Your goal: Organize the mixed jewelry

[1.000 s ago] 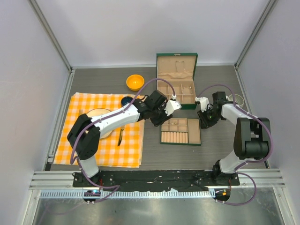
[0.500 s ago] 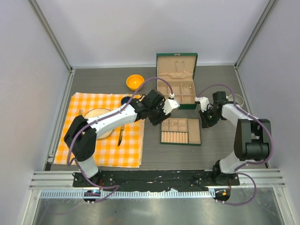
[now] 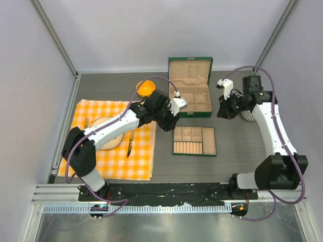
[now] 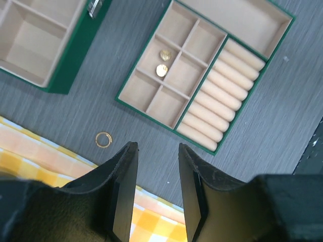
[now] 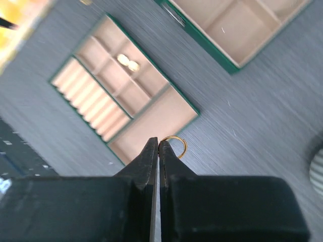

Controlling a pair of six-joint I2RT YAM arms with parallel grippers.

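Note:
My right gripper (image 5: 158,142) is shut on a thin gold wire ring (image 5: 177,142) and holds it in the air over the table, beside the green compartment tray (image 5: 190,105). In the top view this gripper (image 3: 224,112) is right of the open jewelry box (image 3: 190,85). My left gripper (image 4: 157,148) is open and empty above the edge of the checked cloth (image 4: 151,222). A second gold ring (image 4: 103,139) lies on the table just left of its fingers. Two small gold pieces (image 4: 162,63) lie in one tray compartment (image 3: 187,132).
The green tray (image 3: 194,141) has a row of beige ring rolls at its near side. An orange bowl (image 3: 145,87), a plate (image 3: 103,133) and a knife (image 3: 129,146) are by the orange checked cloth (image 3: 136,161). A white ribbed cup (image 3: 248,116) stands under the right arm.
My right arm has risen and swung back from beside the tray to beside the jewelry box. My left gripper has risen a little.

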